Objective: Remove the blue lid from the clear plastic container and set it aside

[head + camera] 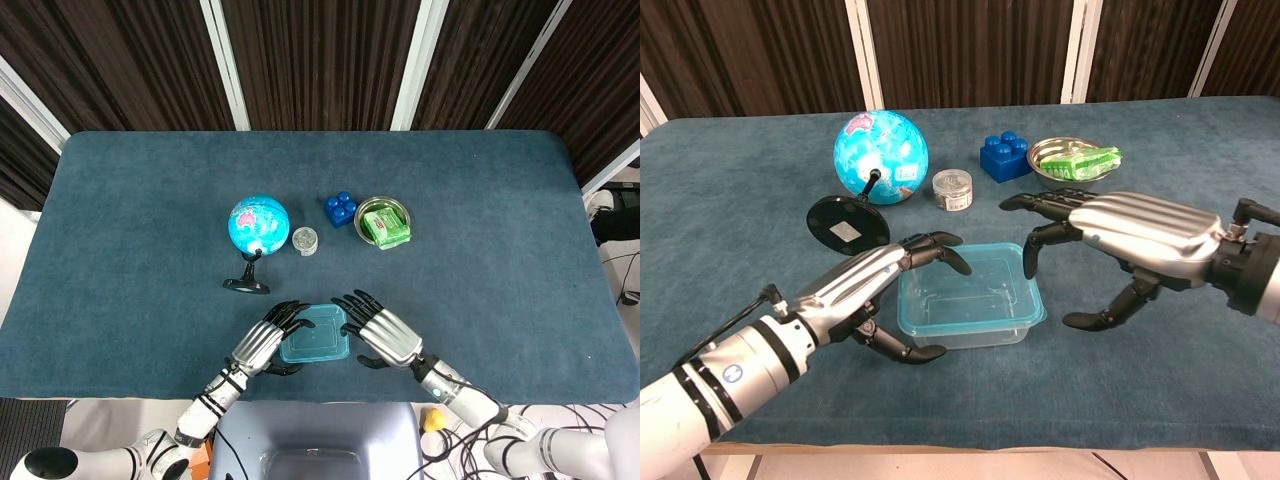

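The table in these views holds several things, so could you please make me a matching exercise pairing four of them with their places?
Things:
1. globe
2. metal bowl
3. small jar
4. clear plastic container

Places:
A. between the left hand and the right hand
B. holds a green packet
C. furthest left of the four, on a black stand
D. between the globe and the blue block

Pairs: 1-C, 2-B, 3-D, 4-A

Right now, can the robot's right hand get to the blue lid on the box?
Probably yes. The right hand hovers open beside the container, fingers over the blue lid's right edge, nothing between them. The left hand braces the opposite side.
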